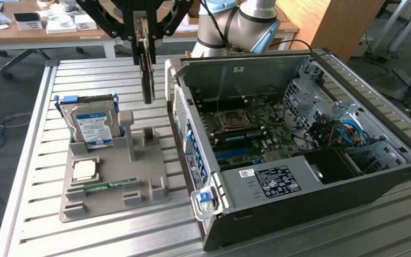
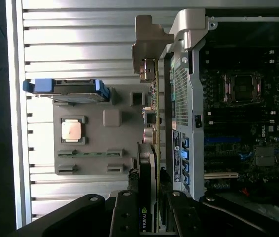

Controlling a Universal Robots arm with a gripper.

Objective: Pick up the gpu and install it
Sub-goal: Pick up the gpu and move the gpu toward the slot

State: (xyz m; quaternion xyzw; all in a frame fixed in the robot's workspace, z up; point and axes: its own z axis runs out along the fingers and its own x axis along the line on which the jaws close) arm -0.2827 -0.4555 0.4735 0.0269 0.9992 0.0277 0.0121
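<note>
While the table stretched across the exterior view, a grey tray sat toward that view's left. A hard drive stood on edge in the tray's far slot. A CPU lay flat nearer the camera, and a memory stick lay just beside it.

Above and behind the tray's right part, the gripper hung at the top of the exterior view, clamped on the gpu. The card hung on edge, straight down from the jaws. Its upper part sat between them and its lower end was free above the table slats. It touched neither the tray nor the case in that view.

In the wrist view the black fingers pressed the card from both sides. It ran edge-on away from them, with the tray on one side and the case's perforated wall just beside it on the other. Whether card and wall touched could not be told.

Toward the exterior view's right, the case lay on its side with its panel off and the motherboard exposed inside. The gpu was outside the case, well apart from the board.
</note>
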